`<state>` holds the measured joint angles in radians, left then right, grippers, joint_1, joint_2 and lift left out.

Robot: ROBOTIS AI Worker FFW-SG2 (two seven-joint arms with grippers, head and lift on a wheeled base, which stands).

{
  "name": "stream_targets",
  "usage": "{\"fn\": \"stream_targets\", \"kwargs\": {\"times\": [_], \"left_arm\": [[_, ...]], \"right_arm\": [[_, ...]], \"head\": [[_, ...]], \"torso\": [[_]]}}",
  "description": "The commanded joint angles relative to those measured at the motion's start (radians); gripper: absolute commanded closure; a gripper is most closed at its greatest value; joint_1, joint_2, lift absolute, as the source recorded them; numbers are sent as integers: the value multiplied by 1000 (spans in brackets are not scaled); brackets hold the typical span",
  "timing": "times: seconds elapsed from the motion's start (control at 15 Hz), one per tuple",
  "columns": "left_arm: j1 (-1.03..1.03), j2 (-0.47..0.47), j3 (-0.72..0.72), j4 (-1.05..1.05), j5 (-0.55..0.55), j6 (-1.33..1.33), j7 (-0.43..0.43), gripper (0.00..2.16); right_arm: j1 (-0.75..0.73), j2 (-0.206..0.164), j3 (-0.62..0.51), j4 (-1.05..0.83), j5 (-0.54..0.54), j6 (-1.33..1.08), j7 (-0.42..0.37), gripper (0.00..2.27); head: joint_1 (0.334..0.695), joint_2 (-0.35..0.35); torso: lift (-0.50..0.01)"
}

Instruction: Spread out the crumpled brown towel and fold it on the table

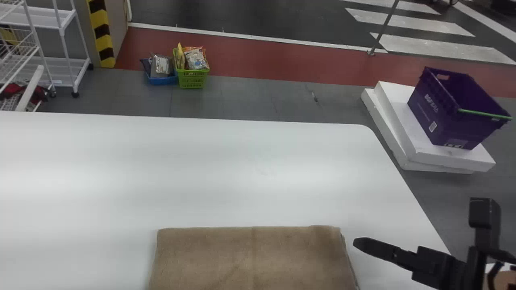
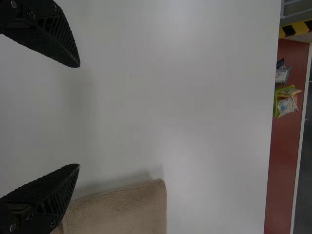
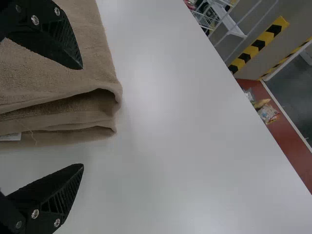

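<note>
- Head view: brown towel (image 1: 250, 257) lies folded on the table (image 1: 201, 173); right claw (image 1: 439, 264) is near its right side.
- Left wrist view: left claw (image 2: 79, 115) is wide open and holds nothing.
- Right wrist view: right claw (image 3: 83, 117) is also wide open, empty, near the towel's layers.

A brown towel (image 1: 250, 257) lies on the white table (image 1: 242, 173).

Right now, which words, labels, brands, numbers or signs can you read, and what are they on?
Purple crate: light lettering and a square code, too small to quote with certainty.
Packets in the green basket: print too small to read.
White tag at the brown towel: too small to read.
Pillar stripes: black and yellow, no words.
</note>
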<state>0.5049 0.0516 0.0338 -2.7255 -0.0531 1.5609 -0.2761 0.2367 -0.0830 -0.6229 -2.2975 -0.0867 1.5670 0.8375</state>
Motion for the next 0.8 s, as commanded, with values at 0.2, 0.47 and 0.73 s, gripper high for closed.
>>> {"fn": "stream_targets", "kwargs": {"times": [0.2, 0.47, 0.73], "left_arm": [[0, 1, 8, 0, -4, 10, 0, 87], [-3, 1, 9, 6, 1, 10, -2, 87], [15, -3, 17, -3, 73, 10, -48, 87]], "right_arm": [[-24, -32, 140, 46, 108, 5, 14, 167], [-17, -34, 189, 62, 160, 5, 26, 218], [-19, -40, 193, 84, 182, 5, 49, 218]], "head": [[695, -223], [695, -177], [695, -187]], "torso": [[-127], [-127], [-127]]}}
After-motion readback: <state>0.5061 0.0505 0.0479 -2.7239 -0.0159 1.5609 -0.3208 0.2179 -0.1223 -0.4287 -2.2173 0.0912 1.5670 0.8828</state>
